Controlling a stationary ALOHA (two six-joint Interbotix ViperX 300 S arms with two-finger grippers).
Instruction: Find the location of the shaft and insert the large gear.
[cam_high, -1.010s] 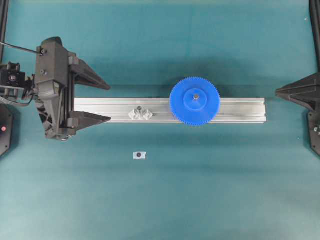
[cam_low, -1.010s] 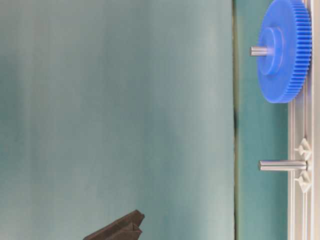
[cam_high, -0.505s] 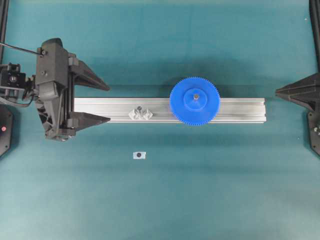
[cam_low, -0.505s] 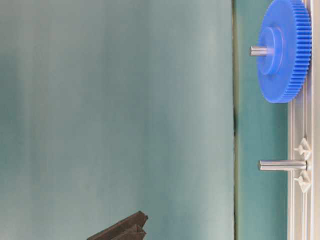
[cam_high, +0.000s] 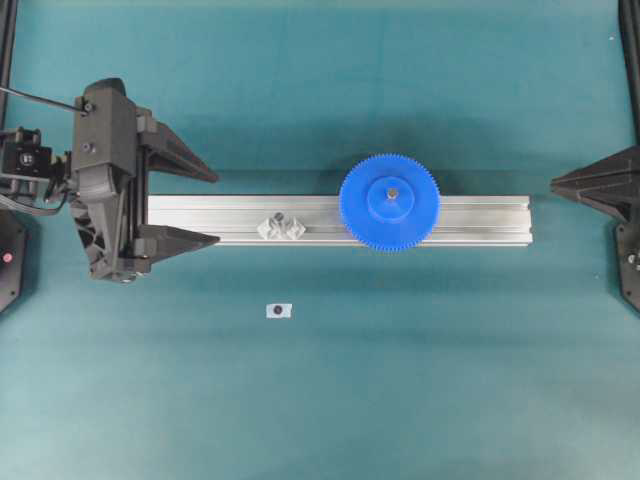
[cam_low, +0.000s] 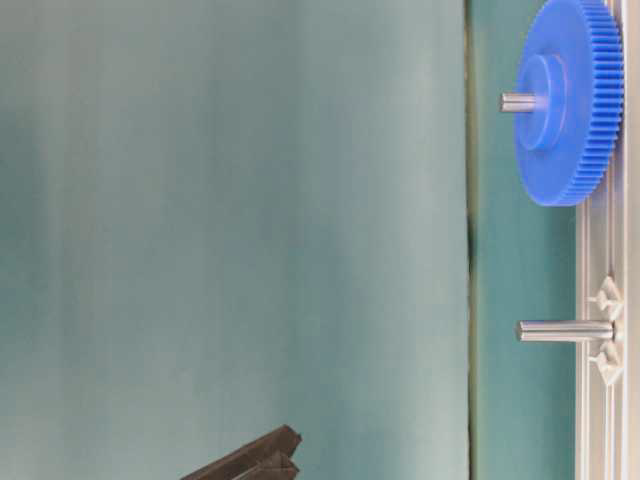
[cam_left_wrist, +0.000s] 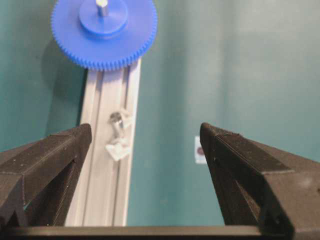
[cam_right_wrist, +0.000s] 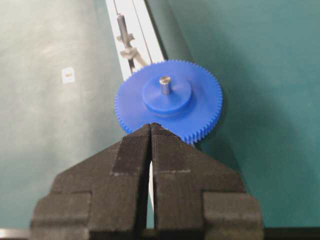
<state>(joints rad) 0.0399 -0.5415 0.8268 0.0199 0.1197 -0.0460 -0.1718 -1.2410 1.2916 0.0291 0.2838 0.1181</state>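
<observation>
Overhead: gear sits on the rail, right of its middle, threaded on a shaft whose dark tip shows in the hub's centre. It overhangs both rail edges. A second, bare shaft stands left of it between two brackets. Tag lies on the mat below the rail, well apart from it.

Table-level view, turned sideways, adds what the overhead hides: the bare pin is long, and the gear's pin sticks out just a little past the hub, with the gear down against the rail. The bare pin stands clear.

Left claw at the rail's left end, fingers spread wide, one on each side of the rail line, gripping nothing. Left wrist view confirms: fingers far apart, rail, brackets and gear seen between them.

Right claw at the right edge, off the rail's end. Right wrist view shows its fingers pressed together, nothing between them, with the gear just beyond the tips.

No containers.
</observation>
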